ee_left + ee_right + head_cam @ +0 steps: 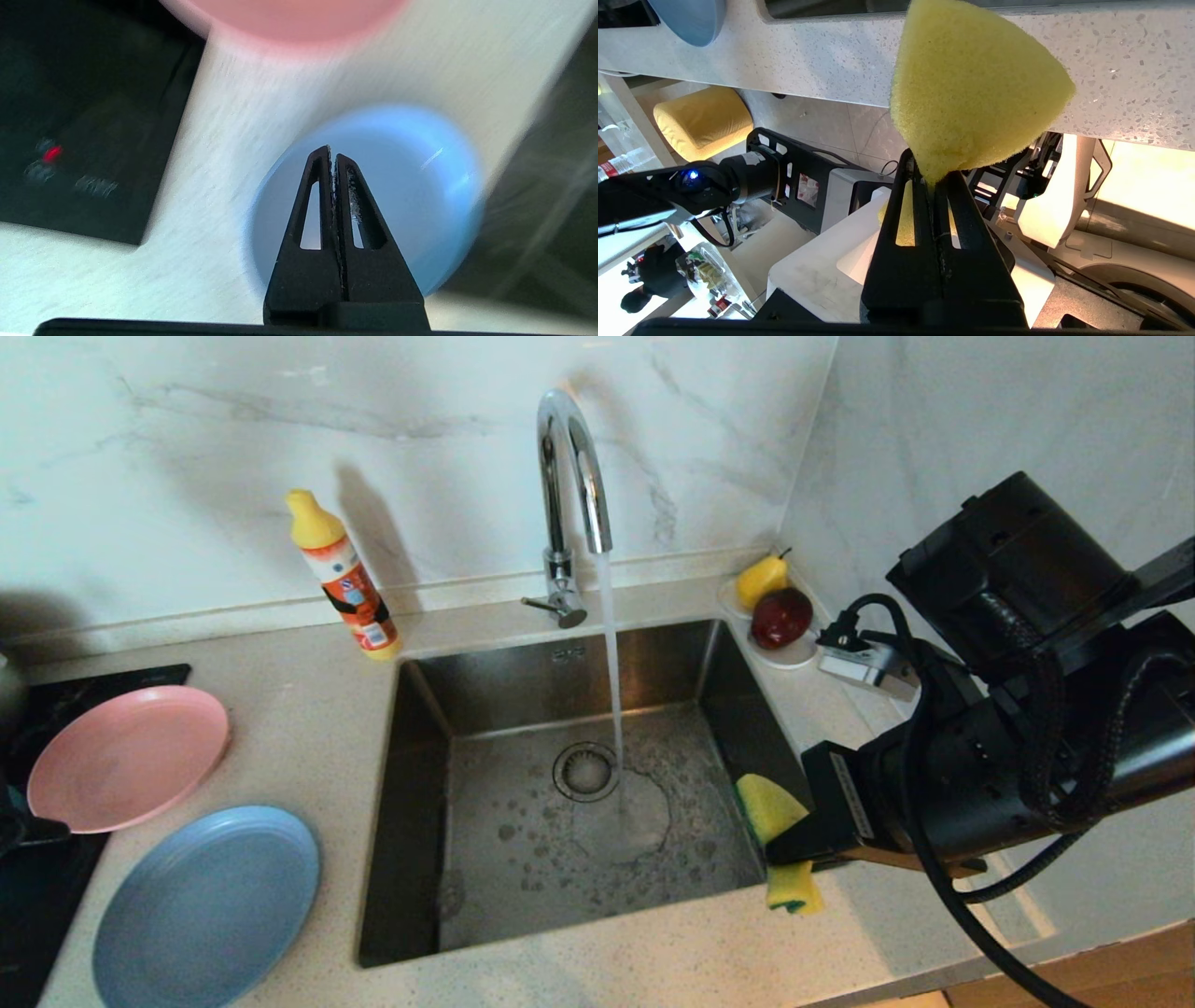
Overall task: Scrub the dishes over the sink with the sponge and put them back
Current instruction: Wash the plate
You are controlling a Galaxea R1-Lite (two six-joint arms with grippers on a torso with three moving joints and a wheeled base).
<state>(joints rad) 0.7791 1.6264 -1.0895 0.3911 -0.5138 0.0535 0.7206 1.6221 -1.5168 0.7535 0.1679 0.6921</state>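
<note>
Steel sink, head view: I'm seeing the sink [579, 784] set in the speckled counter [308, 728], w/ the tap [571, 476] running a stream down beside the drain [586, 771].
Plates, head view: pink plate [126, 770] is lying on the counter at far left, partly over the black cooktop [37, 859]; light-blue plate [207, 905] is sitting just in front of it, nearly touching.
Sponge, head view: yellow sponge [780, 840] is hanging at the sink's right rim, pinched by the right gripper [794, 845].
Other bits, head view: orange bottle [345, 579] is standing behind the sink's left corner; pear [761, 581] and a red fruit [782, 618] are sitting on a white saucer [789, 655] at back right.
Left claw, left wrist view: left gripper [332, 156] is hovering over the light-blue plate [402, 196], fingers pressed together, nothing between them; pink plate [289, 18] is showing beyond, blurred.
Right claw, right wrist view: right gripper [930, 179] is clamping the sponge [971, 93] by one corner, w/ the rest fanning out against the counter edge [822, 65].
</note>
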